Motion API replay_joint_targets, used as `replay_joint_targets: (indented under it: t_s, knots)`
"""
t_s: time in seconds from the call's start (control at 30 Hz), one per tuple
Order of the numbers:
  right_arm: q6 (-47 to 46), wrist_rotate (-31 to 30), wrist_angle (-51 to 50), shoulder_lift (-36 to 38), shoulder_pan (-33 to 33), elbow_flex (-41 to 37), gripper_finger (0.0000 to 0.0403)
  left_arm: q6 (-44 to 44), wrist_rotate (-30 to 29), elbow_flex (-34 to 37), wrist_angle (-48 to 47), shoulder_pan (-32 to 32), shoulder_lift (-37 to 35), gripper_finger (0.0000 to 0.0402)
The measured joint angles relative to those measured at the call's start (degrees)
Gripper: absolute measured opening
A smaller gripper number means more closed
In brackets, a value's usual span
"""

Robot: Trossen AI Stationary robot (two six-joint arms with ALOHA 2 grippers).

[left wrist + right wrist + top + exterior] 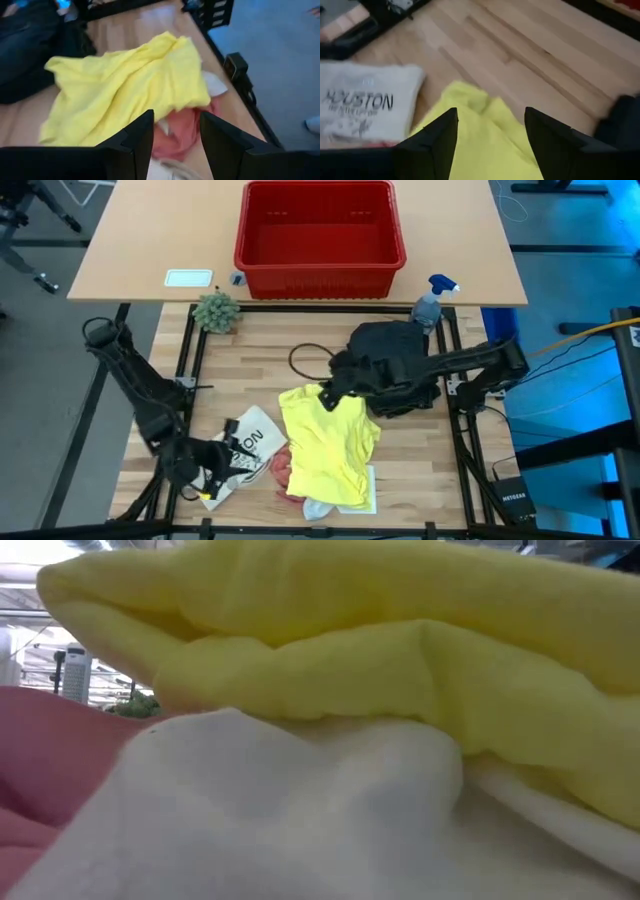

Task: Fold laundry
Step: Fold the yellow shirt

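The yellow T-shirt [328, 442] lies crumpled in the middle of the table, partly covering a pink cloth [283, 470] and a white cloth [318, 508] at its near side. In the low view the yellow T-shirt [350, 650] rests on the white cloth [280, 810], with the pink cloth [50, 760] to the left. The black trousers [395, 360] are heaped at the far right. My right gripper [490, 130] hangs open above the shirt's far edge [470, 100]. My left gripper [176, 135] is open at the near left, pointing toward the pink cloth [180, 127].
A flat white item printed HOUSTON [250, 445] lies left of the shirt, under my left gripper [225, 470]. A red basket [320, 278] stands on the far table, with a spray bottle [432, 300], a small plant [216, 310] and a black cable loop [305, 360] nearby.
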State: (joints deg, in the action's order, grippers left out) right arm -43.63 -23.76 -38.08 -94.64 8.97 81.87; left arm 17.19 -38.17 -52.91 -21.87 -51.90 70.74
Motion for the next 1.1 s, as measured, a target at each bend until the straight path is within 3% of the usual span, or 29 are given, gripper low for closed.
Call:
replay_joint_targets:
  t_s: [0.2, 0.53, 0.93, 1.1]
  knots:
    - [-2.59, -4.53, -9.36, 2.9, 5.27, -0.04, 0.0219, -11.94, 6.33, 3.88, 20.68, 5.87, 4.02, 0.0163]
    - [-5.01, -6.76, -17.29, 3.38, 8.68, -0.02, 0.0218, -20.81, 17.37, 3.56, 31.01, 11.12, 20.47, 0.0211]
    - [-8.32, -9.16, -18.63, 3.6, 9.07, -0.02, 0.0218, -23.44, 17.72, -0.37, 30.03, 13.88, 30.62, 0.0216]
    - [-10.08, -9.23, -20.03, 3.6, 9.08, -0.02, 0.0218, -20.84, 13.98, -0.39, 29.62, 15.13, 31.5, 0.0183]
